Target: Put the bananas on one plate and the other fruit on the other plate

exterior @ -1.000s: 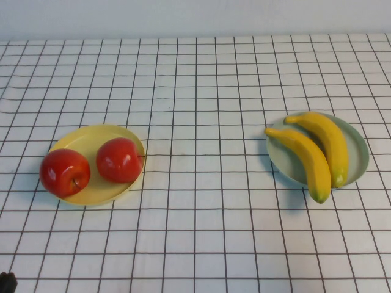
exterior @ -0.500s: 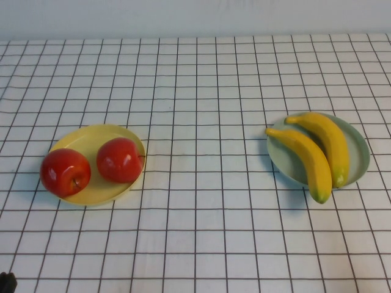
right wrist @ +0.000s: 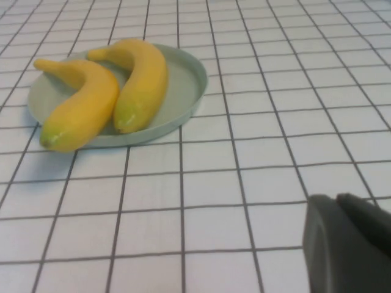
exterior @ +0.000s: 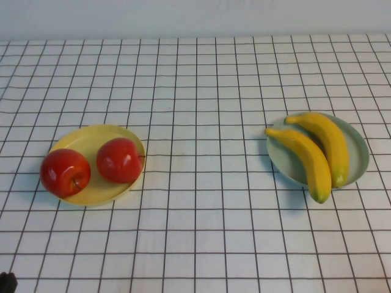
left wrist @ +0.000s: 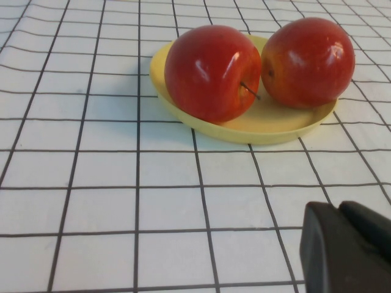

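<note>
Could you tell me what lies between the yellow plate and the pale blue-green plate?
Only bare checked tablecloth, seen in the high view, between yellow plate and blue-green plate.

Two bananas (exterior: 314,152) on blue-green plate (exterior: 361,146), apples (exterior: 91,165) on yellow plate (exterior: 85,139).

Bright even light, soft shadows, glossy apples (left wrist: 214,70)

High view looks down on the whole worktop (exterior: 201,201); each wrist view sits low, near one plate, sharing it.
</note>
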Controlling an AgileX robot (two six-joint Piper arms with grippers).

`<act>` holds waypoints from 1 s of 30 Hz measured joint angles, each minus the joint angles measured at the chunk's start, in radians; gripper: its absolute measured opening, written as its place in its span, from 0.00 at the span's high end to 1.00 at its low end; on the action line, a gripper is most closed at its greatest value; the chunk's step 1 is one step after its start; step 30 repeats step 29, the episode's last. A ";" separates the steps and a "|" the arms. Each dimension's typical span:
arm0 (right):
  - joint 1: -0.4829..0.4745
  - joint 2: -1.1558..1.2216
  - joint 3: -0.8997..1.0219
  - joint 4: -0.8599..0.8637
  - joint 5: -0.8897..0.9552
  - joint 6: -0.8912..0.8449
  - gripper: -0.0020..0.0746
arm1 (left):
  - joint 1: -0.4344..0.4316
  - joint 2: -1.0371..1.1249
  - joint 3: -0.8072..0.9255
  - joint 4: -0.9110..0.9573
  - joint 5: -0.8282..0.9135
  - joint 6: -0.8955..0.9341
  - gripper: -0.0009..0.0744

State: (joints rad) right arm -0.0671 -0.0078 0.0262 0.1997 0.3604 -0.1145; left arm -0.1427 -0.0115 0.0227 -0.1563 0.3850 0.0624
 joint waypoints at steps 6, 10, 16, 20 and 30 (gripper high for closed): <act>0.010 0.000 0.000 0.112 0.044 -0.060 0.99 | 0.000 0.000 0.000 0.000 0.000 0.000 0.99; 0.010 0.000 0.000 0.198 0.050 -0.062 0.99 | 0.000 0.000 0.000 0.000 0.000 0.000 0.99; 0.010 0.000 0.000 0.222 0.052 -0.064 0.99 | 0.000 0.000 0.000 0.000 0.000 0.000 0.99; 0.010 0.000 0.000 0.222 0.052 -0.064 0.99 | 0.000 0.000 0.000 0.000 0.000 0.000 0.99; 0.010 0.000 0.000 0.224 0.052 -0.066 0.99 | 0.000 0.000 0.000 0.000 0.000 0.000 0.99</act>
